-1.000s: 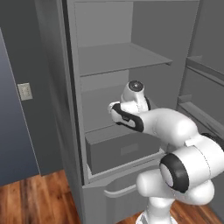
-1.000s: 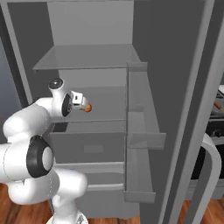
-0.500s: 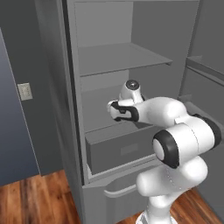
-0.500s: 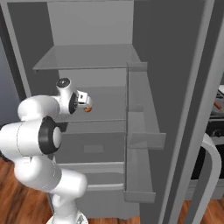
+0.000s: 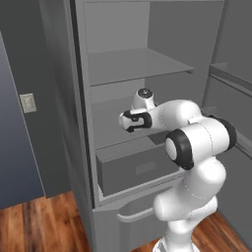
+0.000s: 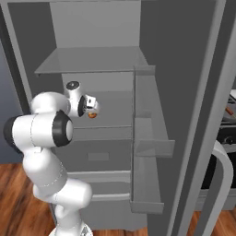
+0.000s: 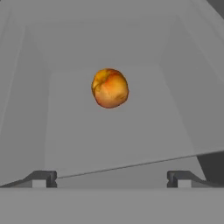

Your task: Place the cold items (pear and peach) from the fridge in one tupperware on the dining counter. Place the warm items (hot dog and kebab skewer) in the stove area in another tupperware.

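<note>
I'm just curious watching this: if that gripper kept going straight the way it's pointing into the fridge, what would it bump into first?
Most likely the peach, which lies on the fridge shelf straight ahead of the open gripper. Nothing appears to stand between them, though the depth is hard to judge.

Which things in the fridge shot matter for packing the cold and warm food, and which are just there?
Belongs to the job:
- peach, lying on a fridge shelf
- hand, open, short of the peach and pointing at it

Just there:
- fridge drawer
- door bins
- wall switch
- wooden floor
</note>
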